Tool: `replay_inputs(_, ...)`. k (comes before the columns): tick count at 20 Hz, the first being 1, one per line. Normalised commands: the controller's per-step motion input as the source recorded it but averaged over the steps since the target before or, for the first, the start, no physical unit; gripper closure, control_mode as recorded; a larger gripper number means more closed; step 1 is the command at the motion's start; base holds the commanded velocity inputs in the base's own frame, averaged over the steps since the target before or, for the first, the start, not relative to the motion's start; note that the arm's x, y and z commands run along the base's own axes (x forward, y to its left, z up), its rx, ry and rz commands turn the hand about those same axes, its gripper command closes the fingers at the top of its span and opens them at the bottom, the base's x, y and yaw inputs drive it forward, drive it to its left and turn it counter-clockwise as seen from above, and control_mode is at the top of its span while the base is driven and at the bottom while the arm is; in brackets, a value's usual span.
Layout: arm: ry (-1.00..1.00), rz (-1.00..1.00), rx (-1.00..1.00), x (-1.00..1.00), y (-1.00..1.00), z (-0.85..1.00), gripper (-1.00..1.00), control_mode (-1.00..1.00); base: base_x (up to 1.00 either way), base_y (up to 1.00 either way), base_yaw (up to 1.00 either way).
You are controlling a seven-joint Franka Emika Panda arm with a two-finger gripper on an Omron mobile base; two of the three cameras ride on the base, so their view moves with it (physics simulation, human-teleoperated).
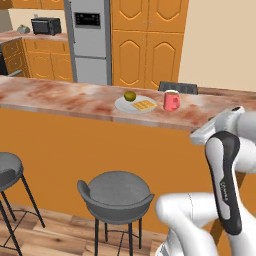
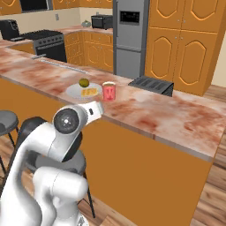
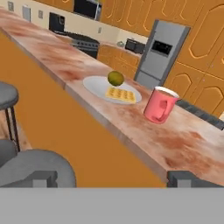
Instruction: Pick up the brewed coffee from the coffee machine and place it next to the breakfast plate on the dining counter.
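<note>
Brewed coffee (image 3: 160, 105) in its red mug is standing upright on the dining surface (image 1: 75, 97), just beside the breakfast plate (image 3: 97, 87) and apart from the arm. Judging by this, the placing looks done; the arm should be drawing straight away without brushing the handle. Jaws are gaping fully wide, holding and touching nothing.

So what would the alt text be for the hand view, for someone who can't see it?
A red mug of coffee stands on a reddish marbled counter just beside a white plate holding a waffle and a green fruit. The open gripper hangs back from the counter, above grey stools.
</note>
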Motion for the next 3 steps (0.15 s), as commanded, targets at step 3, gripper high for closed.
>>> replay_inputs(3, 0.00, 0.01, 0.00, -0.38, -0.21, 0.00, -1.00, -1.00, 0.00, 0.00, 0.00)
